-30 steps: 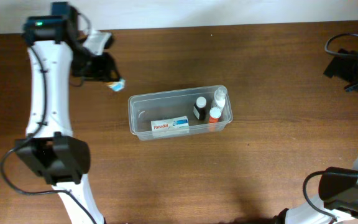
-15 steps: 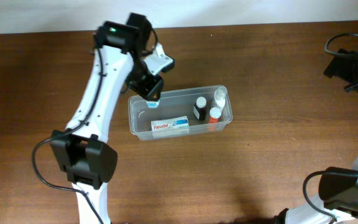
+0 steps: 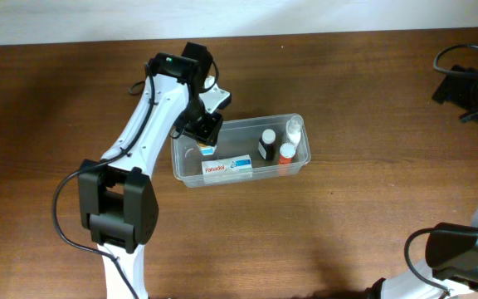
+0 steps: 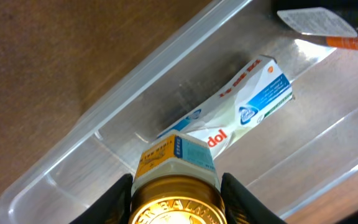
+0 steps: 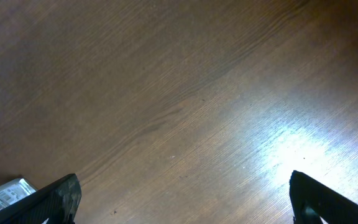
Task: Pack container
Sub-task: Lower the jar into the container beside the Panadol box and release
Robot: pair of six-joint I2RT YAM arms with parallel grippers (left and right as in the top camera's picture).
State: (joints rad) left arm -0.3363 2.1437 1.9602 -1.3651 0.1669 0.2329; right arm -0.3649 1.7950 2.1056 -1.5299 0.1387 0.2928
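The container (image 3: 241,123) is a clear rectangular tub at mid-table. It holds a white Panadol box (image 3: 227,168), a black bottle (image 3: 267,144), an white-capped orange bottle (image 3: 286,153) and a clear bottle (image 3: 294,127). My left gripper (image 3: 207,139) is over the tub's left end, shut on a small gold-lidded jar (image 4: 176,200) with a blue and orange label. In the left wrist view the jar hangs just above the Panadol box (image 4: 253,93), inside the tub wall (image 4: 98,106). My right gripper (image 5: 185,205) is open and empty over bare wood, far right.
The right arm and its black cables (image 3: 463,83) sit at the table's far right edge. A small white printed packet (image 5: 2,193) shows at the lower left of the right wrist view. The tabletop is dark brown wood (image 3: 347,224).
My left arm swung right from the table's far left with the jar and now holds it lower, inside the tub's left end. The right arm has not moved.
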